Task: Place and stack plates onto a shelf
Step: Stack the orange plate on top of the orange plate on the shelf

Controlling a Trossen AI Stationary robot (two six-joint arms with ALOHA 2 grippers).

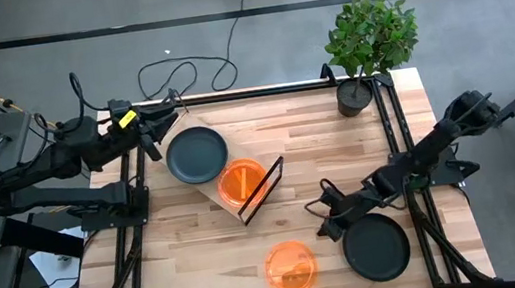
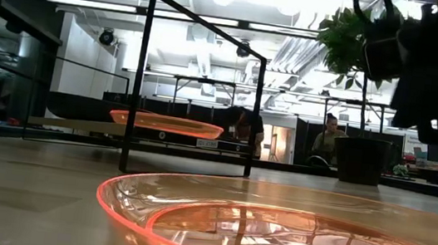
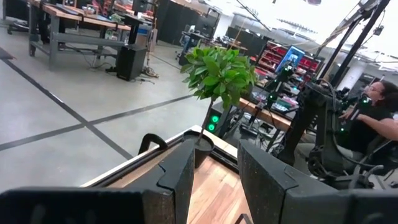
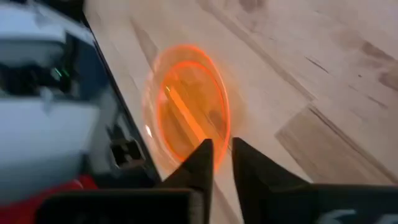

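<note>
Overhead view, clock directions taken from the table centre. The shelf [image 1: 244,188], a low light-wood board with a black wire frame at its 4 o'clock end, lies just toward 10 o'clock of centre. It carries a dark grey plate [image 1: 196,155] at its 10 o'clock end and a translucent orange plate [image 1: 242,181] beside the frame. A second orange plate [image 1: 290,267] rests on the tabletop at 6 o'clock, with a second dark plate [image 1: 376,246] just beside it at 4 o'clock.

The right gripper [image 1: 330,225] hangs near the rim of that dark plate; in its wrist view the fingers [image 4: 200,160] stand slightly apart and empty, facing the loose orange plate [image 4: 189,102]. The left gripper [image 1: 165,120] waits at 11 o'clock, fingers [image 3: 180,171] apart and empty.

Judged handling: the plates look light, stiff, thin and smooth, so slippery; a pinch on the raised rim seems the only hold.
</note>
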